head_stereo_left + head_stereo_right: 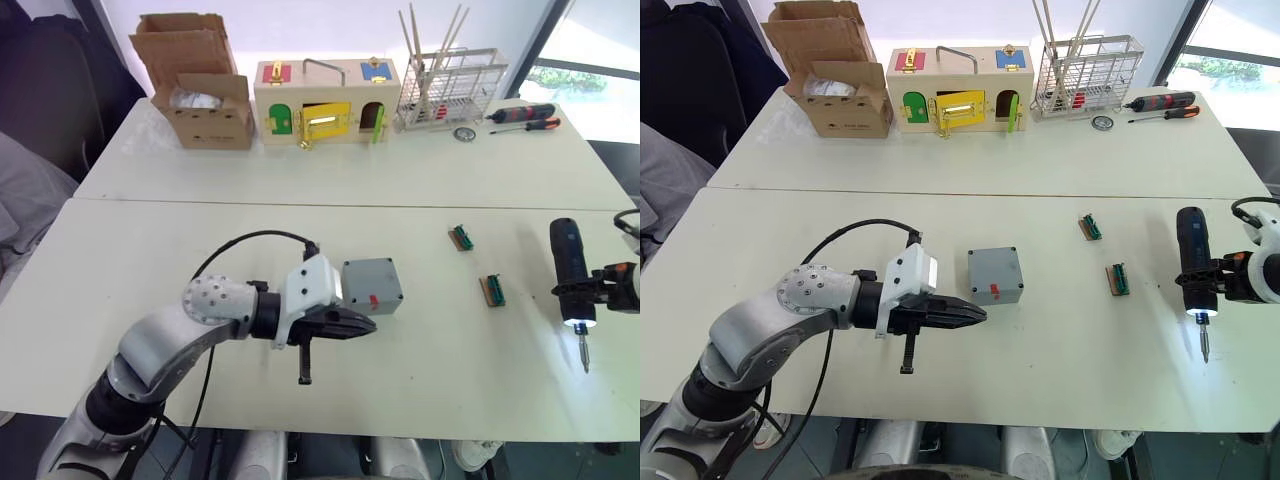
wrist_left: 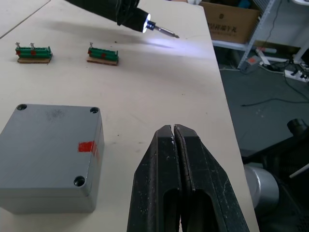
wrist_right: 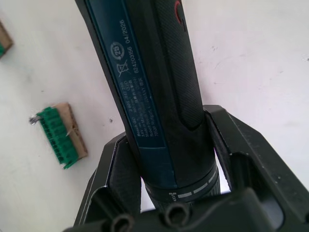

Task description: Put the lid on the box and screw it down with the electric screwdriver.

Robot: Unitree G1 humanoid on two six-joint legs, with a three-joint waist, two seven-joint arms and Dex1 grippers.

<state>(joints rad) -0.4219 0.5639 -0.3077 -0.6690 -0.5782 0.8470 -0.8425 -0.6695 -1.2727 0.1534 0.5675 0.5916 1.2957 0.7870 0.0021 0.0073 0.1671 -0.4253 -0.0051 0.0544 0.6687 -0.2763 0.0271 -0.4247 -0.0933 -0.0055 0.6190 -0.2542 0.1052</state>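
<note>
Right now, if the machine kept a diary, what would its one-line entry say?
lid on box | left gripper shut, empty, beside box | right gripper holds electric screwdriver, light on, apart from box | screwing not begun

At my twelve o'clock sits the wooden box with coloured doors (image 1: 326, 100); the open cardboard carton (image 1: 198, 85) at eleven, the white wire rack (image 1: 448, 88) at one. Two red-and-black hand screwdrivers (image 1: 524, 117) beside it. Two green terminal blocks (image 1: 476, 263) lie nearer, at two.

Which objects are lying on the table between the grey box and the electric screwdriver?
Two small green terminal blocks, one farther back, one nearer, lie between the box and the electric screwdriver, seen in both eye views.
</note>
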